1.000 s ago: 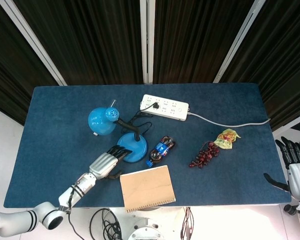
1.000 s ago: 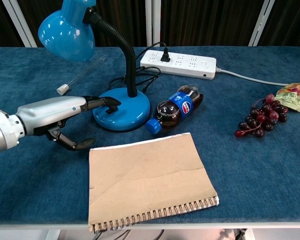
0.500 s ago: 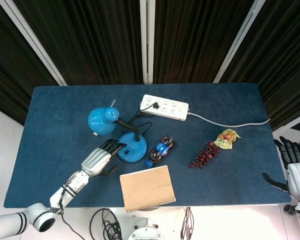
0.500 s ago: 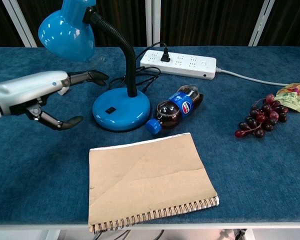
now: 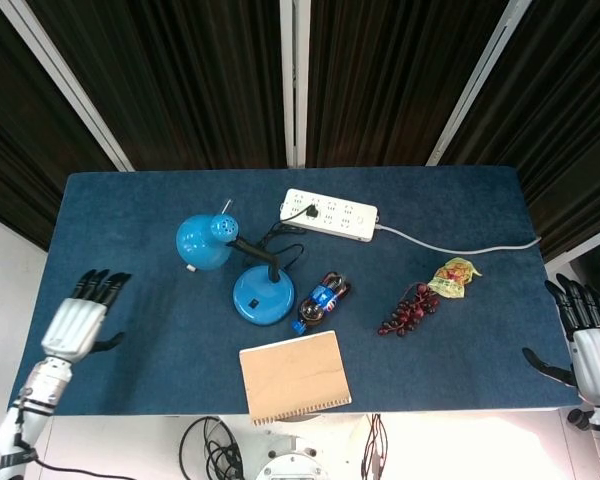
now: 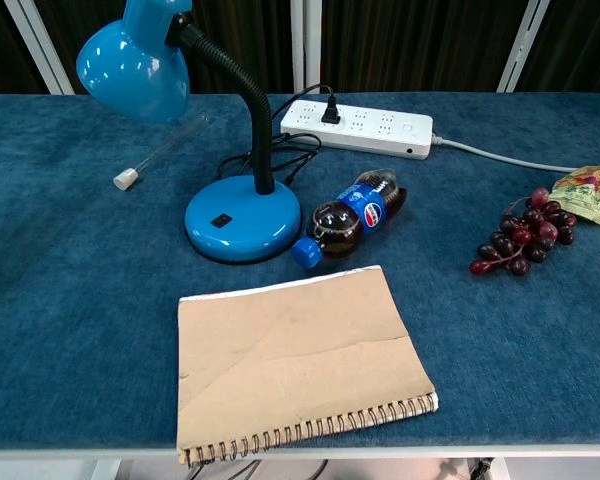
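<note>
My left hand [image 5: 77, 322] hovers over the table's left front edge, fingers spread, holding nothing; only the head view shows it. My right hand [image 5: 592, 345] hangs beyond the table's right edge, fingers apart and empty. A blue desk lamp [image 5: 264, 295] [image 6: 242, 218] stands mid-table, its shade [image 5: 204, 241] [image 6: 133, 70] bent to the left. A cola bottle [image 5: 320, 300] [image 6: 349, 217] lies on its side right of the lamp base. A brown spiral notebook [image 5: 294, 376] [image 6: 295, 357] lies at the front edge.
A white power strip [image 5: 329, 214] [image 6: 357, 127] sits at the back with the lamp plugged in and a cable running right. Dark grapes [image 5: 408, 309] [image 6: 521, 242] and a yellow snack packet [image 5: 454, 276] [image 6: 590, 190] lie right. A clear tube [image 6: 160, 151] lies left of the lamp.
My left hand has drawn away from the lamp base to the table's left front edge and left the chest view. The right hand has barely moved.
</note>
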You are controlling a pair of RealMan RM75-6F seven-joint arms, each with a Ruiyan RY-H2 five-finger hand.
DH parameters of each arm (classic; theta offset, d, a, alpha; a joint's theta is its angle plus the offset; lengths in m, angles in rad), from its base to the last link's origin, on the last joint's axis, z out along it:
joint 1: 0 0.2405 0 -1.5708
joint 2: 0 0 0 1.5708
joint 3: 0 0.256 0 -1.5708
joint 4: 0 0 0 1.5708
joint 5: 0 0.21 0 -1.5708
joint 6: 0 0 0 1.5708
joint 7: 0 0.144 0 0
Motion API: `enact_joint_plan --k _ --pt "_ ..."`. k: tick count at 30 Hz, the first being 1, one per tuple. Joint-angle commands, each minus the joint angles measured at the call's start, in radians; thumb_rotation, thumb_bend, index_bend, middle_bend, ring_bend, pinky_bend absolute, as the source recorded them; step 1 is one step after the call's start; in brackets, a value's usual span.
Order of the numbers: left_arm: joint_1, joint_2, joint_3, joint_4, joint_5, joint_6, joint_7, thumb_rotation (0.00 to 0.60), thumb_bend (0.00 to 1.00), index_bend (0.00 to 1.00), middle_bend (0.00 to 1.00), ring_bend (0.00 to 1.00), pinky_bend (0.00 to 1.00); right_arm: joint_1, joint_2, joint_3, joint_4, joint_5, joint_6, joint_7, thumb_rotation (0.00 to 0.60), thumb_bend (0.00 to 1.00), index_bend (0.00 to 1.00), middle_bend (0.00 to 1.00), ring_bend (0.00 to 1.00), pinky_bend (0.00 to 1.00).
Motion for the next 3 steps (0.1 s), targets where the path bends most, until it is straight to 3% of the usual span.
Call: enact_joint_plan --k 1,3 --pt "0.037 0.028 -0.030 0.040 -0.020 0.064 -0.037 0.600 0.16 0.03 0.06 0.00 0.00 0.005 -0.007 -0.001 0.001 -0.001 -0.008 -0.011 0.600 0.10 0.00 0.00 0.00 0.00" --pt "0.044 0.042 -0.039 0.042 -0.015 0.078 -0.066 0.600 0.16 0.03 0.05 0.00 0.00 0.008 -0.011 -0.002 -0.001 -0.002 -0.014 -0.023 0.600 0.10 0.00 0.00 0.00 0.00"
